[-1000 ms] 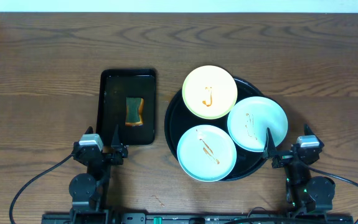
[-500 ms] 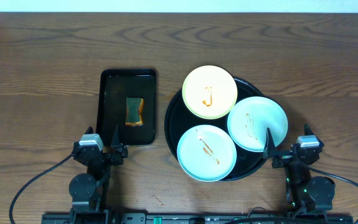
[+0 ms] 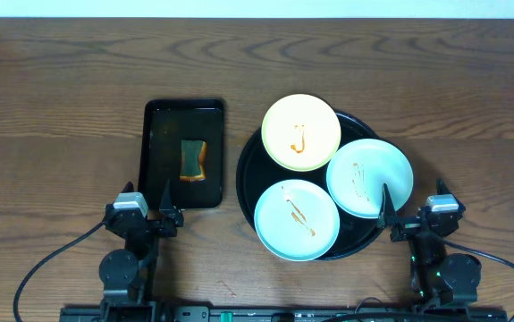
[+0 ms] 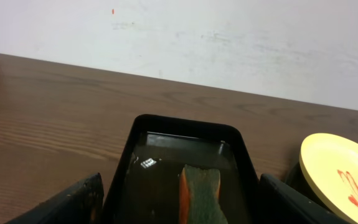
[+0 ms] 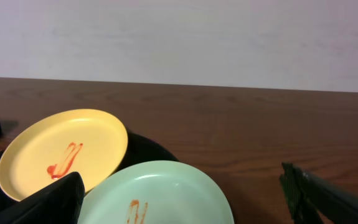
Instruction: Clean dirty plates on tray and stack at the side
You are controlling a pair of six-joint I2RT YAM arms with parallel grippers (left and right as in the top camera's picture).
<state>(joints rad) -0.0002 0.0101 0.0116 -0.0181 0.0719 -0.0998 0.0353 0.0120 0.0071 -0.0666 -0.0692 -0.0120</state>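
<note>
The round black tray (image 3: 247, 175) holds three plates, each with an orange-brown sauce squiggle. The pale yellow plate (image 3: 301, 132) is at the back, one blue-green plate (image 3: 370, 177) at the right, the other blue-green plate (image 3: 297, 220) at the front. My right gripper (image 3: 411, 204) is open and empty at the tray's front right, raised well above the table by the right plate (image 5: 166, 193). The yellow plate (image 5: 63, 152) shows beyond it. My left gripper (image 3: 145, 204) is open and empty at the near end of the rectangular tray.
A rectangular black tray (image 3: 154, 152) left of the round tray holds water and a green-and-orange sponge (image 3: 193, 160). It shows close ahead in the left wrist view (image 4: 185, 121) with the sponge (image 4: 200, 190). Bare wooden table (image 3: 78, 107) lies around both trays.
</note>
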